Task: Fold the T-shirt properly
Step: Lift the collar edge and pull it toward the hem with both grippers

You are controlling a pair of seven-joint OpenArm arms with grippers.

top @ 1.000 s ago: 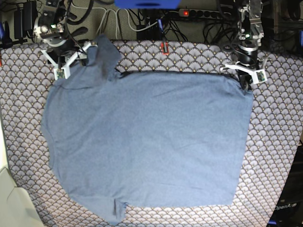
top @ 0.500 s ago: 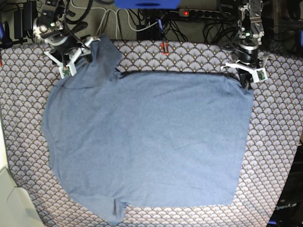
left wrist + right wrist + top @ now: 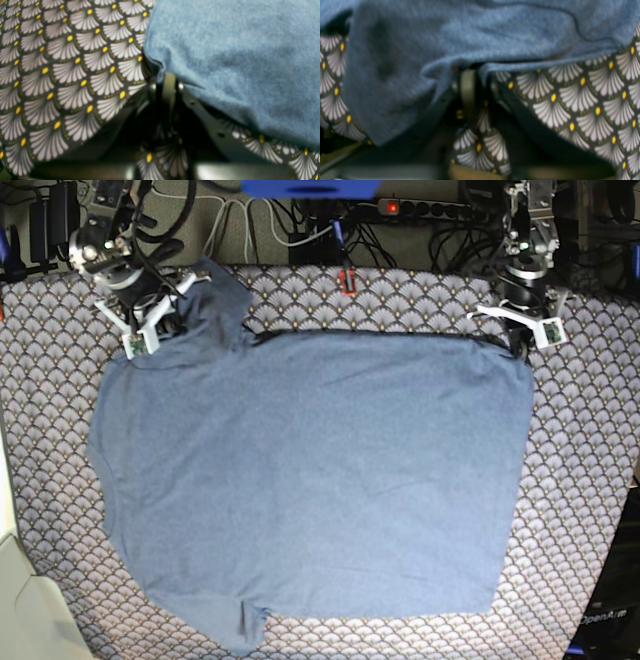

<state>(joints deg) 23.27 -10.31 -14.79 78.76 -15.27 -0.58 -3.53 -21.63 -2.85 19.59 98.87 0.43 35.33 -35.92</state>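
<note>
The T-shirt (image 3: 310, 470) lies spread flat on the tablecloth with its plain slate-blue side up. One sleeve points toward the back left and another folds under at the front. In the base view my right gripper (image 3: 160, 328) is at the back left, shut on the cloth beside that sleeve. The right wrist view shows its fingers (image 3: 468, 82) together under a bunched fold of the T-shirt (image 3: 470, 37). My left gripper (image 3: 518, 348) sits at the shirt's back right corner. In the left wrist view it (image 3: 165, 80) is shut on the edge of the T-shirt (image 3: 237, 50).
The scallop-patterned tablecloth (image 3: 580, 510) covers the table around the shirt. Cables and a power strip (image 3: 400, 207) run along the back edge, with a small red item (image 3: 347, 280) near it. A pale object (image 3: 25, 610) stands at the front left corner.
My right gripper has moved in onto the shirt beside the back left sleeve and gone from open to shut on the cloth. The left gripper has stayed shut on its corner.
</note>
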